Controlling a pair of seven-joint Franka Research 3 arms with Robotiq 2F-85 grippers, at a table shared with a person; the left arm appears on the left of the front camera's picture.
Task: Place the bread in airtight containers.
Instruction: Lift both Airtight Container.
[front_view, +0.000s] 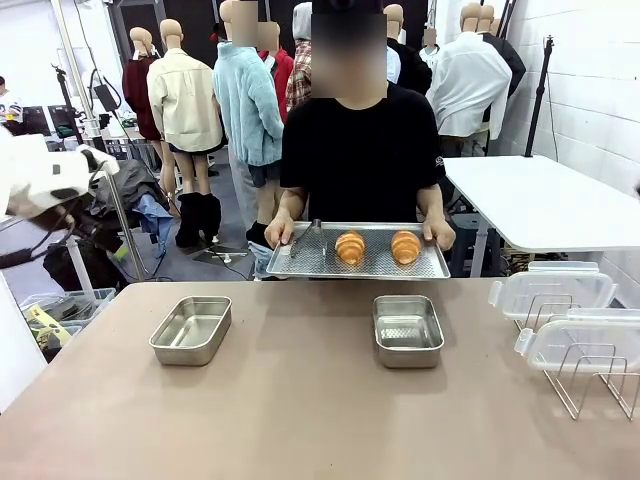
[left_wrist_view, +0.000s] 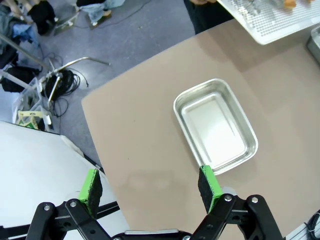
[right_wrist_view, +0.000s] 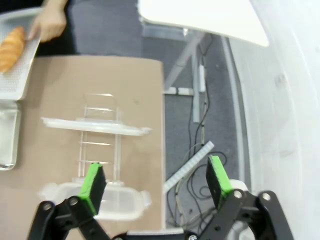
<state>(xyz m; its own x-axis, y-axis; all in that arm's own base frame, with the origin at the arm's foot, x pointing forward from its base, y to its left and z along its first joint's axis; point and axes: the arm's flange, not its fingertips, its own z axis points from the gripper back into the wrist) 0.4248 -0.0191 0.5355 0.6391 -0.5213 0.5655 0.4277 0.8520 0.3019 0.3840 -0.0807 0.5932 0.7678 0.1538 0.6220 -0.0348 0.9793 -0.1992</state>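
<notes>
Currently both croissants (front_view: 350, 247) are offered on a tray (front_view: 378, 264) held by the person (front_view: 360, 150) at the far edge. For loading, the left tin (front_view: 190, 352) and right tin (front_view: 408, 357) are set empty and lidless on the surface (front_view: 300, 420). The lids (front_view: 552, 290) are propped on a rack (front_view: 590, 385). To the left of the left tin the left end effector (left_wrist_view: 150, 186) is held wide, and the right end effector (right_wrist_view: 155, 182) is held wide over the lids.

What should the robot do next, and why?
Probably send the open right gripper toward the right croissant. It and the left croissant lie on the tray that the person holds at the far edge of the table; the left tin and right tin are empty, and the left gripper hangs open by the left tin.
</notes>
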